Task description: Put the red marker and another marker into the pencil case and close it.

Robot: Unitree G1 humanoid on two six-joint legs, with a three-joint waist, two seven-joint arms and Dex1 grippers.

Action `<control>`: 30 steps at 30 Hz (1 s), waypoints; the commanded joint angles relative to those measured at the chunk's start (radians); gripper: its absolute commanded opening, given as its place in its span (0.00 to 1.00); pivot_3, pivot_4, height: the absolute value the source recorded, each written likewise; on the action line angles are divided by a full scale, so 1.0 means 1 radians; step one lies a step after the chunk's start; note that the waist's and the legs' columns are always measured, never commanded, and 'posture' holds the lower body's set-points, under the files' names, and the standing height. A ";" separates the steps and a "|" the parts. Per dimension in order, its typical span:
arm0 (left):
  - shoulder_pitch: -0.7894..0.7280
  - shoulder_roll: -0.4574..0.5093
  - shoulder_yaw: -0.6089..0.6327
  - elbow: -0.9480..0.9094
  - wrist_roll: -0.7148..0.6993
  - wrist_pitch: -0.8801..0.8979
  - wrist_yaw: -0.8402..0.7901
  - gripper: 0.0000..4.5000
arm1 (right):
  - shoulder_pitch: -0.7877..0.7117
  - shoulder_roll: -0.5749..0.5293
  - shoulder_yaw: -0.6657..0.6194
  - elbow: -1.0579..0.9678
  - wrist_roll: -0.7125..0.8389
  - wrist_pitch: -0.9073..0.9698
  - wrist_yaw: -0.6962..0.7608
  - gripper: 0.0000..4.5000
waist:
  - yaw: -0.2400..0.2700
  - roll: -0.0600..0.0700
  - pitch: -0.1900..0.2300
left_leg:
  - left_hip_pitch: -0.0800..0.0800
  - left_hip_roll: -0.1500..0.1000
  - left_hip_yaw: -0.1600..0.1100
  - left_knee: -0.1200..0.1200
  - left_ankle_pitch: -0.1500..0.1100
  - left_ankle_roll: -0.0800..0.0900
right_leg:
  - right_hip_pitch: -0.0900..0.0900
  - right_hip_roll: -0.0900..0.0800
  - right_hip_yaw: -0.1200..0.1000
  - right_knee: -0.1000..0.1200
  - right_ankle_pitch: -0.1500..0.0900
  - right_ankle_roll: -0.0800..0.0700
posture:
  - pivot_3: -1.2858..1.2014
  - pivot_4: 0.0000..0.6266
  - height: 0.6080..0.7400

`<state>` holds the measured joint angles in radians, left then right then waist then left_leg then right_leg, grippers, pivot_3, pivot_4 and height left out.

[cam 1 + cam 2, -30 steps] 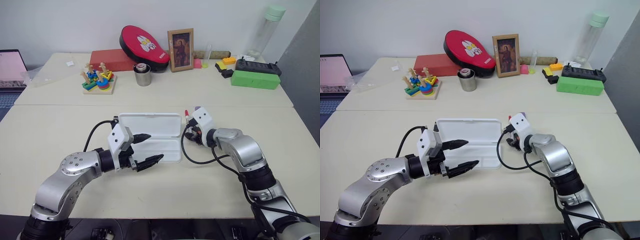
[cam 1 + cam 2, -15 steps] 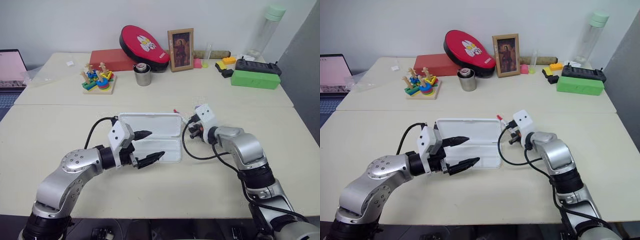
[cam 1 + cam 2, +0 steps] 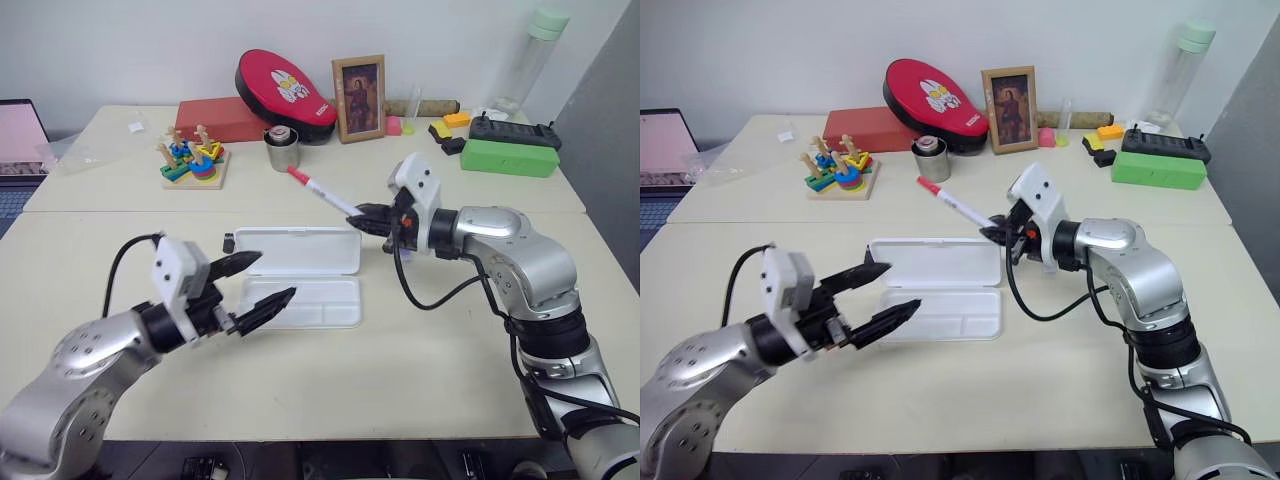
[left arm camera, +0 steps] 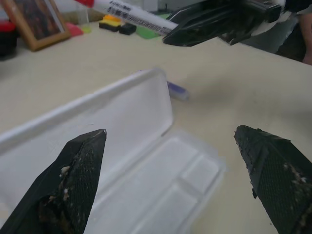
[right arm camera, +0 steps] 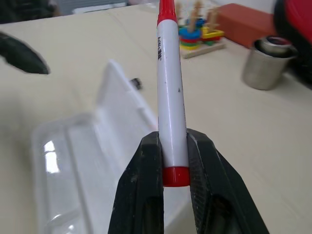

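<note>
Bright even indoor light, soft faint shadows beside the pencil case [image 3: 297,270] on the table [image 3: 420,350], wrist views blurred behind it, mild glare on its tray

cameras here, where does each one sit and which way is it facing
Head views: both eyes look forward and down over both arms at the flat white plastic pencil case lying open.
Left wrist view: looks along the open left gripper over the case.
Right wrist view: looks along the right gripper, shut on the slim white red-capped marker.
Shared: both wrist views show marker and case.
</note>
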<state>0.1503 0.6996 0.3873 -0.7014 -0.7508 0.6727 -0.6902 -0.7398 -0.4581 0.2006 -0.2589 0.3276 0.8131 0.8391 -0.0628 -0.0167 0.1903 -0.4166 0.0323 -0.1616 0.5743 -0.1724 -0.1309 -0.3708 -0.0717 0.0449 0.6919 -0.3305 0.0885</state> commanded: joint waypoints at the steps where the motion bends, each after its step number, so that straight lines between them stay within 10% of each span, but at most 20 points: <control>1: 0.160 0.008 0.085 -0.034 0.053 -0.053 -0.034 1.00 | -0.011 -0.014 0.144 -0.017 -0.070 -0.090 0.047 0.07 | -0.005 0.000 0.000 | 0.000 0.000 0.000 0.000 0.000 0.000 | 0.000 0.000 0.000 0.000 0.000 0.000 | 0.52 0.24 1.00; 9: 0.252 -0.012 0.142 -0.040 0.053 -0.098 -0.024 1.00 | 0.011 0.018 0.371 0.112 -0.261 -0.302 0.056 0.07 | 0.011 -0.001 0.000 | 0.000 0.000 0.000 0.000 0.000 0.000 | 0.001 0.000 0.000 -0.004 0.000 0.000 | 0.52 0.24 1.00; 23: 0.230 -0.012 0.104 -0.049 0.054 -0.097 0.000 1.00 | -0.040 0.065 0.366 0.320 -0.352 -0.472 0.113 0.07 | 0.006 -0.001 0.000 | 0.000 0.000 0.000 0.000 0.000 0.000 | 0.001 0.000 0.000 -0.004 0.001 0.000 | 0.52 0.24 1.00; 30: 0.211 -0.006 0.086 -0.049 0.052 -0.093 0.001 1.00 | -0.030 0.054 0.327 0.276 -0.332 -0.468 0.146 0.47 | 0.006 -0.001 0.000 | 0.000 0.000 0.000 0.000 0.000 0.000 | 0.001 0.000 0.000 -0.004 0.001 0.000 | 0.52 0.24 1.00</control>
<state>0.3753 0.6846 0.4744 -0.7243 -0.6954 0.5971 -0.6895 -0.7636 -0.4018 0.5677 0.0724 -0.0183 0.3567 0.9671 -0.0564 -0.0174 0.1898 -0.4165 0.0323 -0.1613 0.5741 -0.1724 -0.1310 -0.3696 -0.0717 0.0452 0.6877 -0.3297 0.0886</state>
